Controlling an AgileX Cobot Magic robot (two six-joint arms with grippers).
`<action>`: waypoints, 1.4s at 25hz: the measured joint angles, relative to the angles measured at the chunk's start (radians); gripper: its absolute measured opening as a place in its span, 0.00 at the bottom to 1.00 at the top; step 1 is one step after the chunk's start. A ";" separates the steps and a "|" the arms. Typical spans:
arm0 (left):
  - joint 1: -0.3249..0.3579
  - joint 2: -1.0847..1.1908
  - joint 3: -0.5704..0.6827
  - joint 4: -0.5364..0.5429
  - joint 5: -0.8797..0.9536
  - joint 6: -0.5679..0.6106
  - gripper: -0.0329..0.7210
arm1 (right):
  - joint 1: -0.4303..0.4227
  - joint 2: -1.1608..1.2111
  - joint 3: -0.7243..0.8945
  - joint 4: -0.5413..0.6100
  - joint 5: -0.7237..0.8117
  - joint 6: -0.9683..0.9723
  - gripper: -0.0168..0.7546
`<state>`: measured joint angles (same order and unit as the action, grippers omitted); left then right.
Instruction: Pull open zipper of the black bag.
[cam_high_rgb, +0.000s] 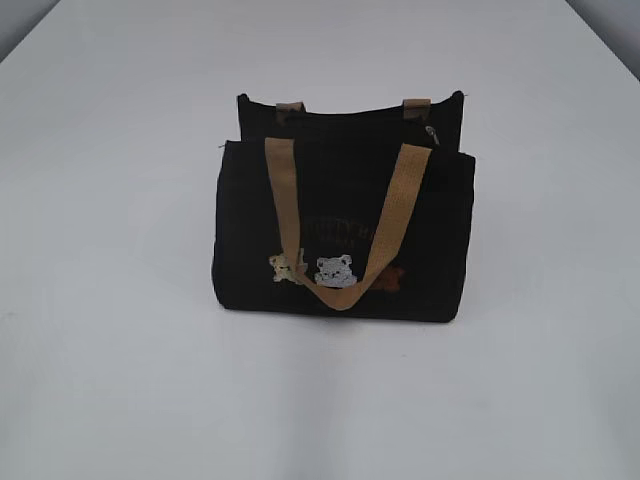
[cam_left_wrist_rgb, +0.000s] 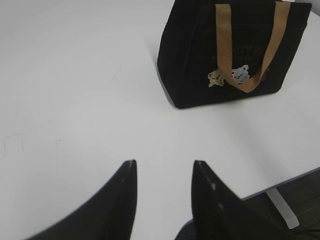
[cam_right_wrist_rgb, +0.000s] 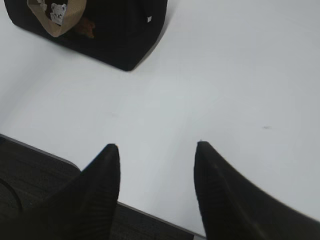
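1. The small black fabric bag with tan webbing handles stood upright mid white desk.
2. Its silver zipper pull sat at the top right.
3. Left gripper and right gripper fingers were spread, empty, well apart from it.

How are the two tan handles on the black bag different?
The front handle flops down over the black bag, its loop hanging by the bear patches. The back handle shows only as two short stubs at the top edge; its loop is hidden. Both are tan webbing.
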<state>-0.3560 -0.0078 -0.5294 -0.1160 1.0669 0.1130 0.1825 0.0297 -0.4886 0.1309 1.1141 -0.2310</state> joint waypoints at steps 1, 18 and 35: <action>0.000 0.000 0.000 0.000 0.000 0.000 0.42 | 0.000 -0.005 0.000 0.001 -0.003 0.000 0.52; 0.000 -0.002 0.000 0.001 -0.002 0.000 0.40 | 0.000 -0.011 0.002 0.006 -0.007 0.002 0.52; 0.298 -0.002 0.000 0.003 -0.005 0.000 0.36 | -0.152 -0.036 0.003 0.028 -0.014 0.003 0.52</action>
<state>-0.0577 -0.0097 -0.5294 -0.1134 1.0622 0.1130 0.0308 -0.0068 -0.4855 0.1591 1.1000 -0.2276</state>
